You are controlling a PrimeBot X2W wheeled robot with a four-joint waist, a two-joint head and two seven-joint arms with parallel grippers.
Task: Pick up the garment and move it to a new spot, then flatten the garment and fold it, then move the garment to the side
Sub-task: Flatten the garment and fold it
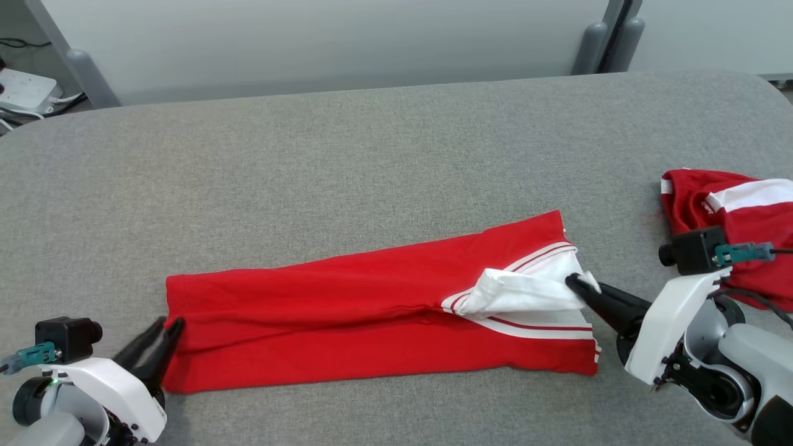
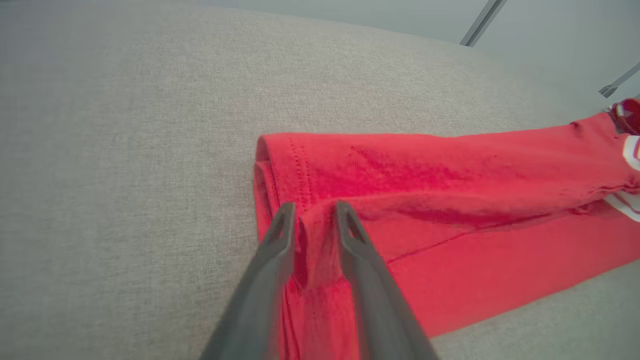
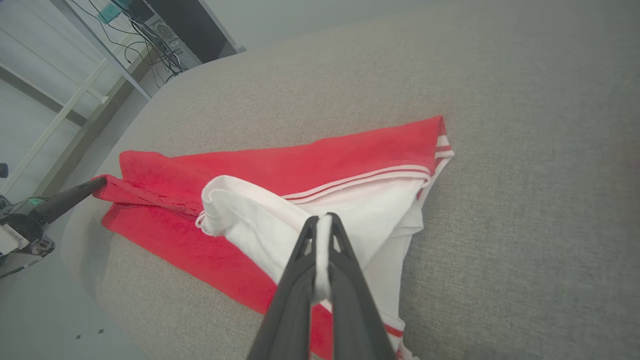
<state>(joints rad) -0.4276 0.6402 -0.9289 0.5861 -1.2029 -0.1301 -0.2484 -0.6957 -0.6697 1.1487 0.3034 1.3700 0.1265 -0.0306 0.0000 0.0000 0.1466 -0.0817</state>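
The garment [image 1: 372, 310] is red with a white, red-striped end, and it lies folded into a long band across the grey padded table [image 1: 372, 155]. At its left end my left gripper [image 1: 171, 322] has a raised fold of red cloth between its fingers, which stand slightly apart [image 2: 315, 207]. Over at the right end my right gripper [image 1: 573, 282] is shut on a white flap, lifted a little off the band [image 3: 322, 217]. The right wrist view also has the left gripper [image 3: 100, 184] at the garment's [image 3: 300, 165] far end.
A second red and white garment [image 1: 731, 204] lies crumpled at the table's right edge, behind my right wrist. Bare grey table surface stretches behind and left of the band. Beyond the far edge are a pale wall, grey posts and cables [image 1: 25, 93].
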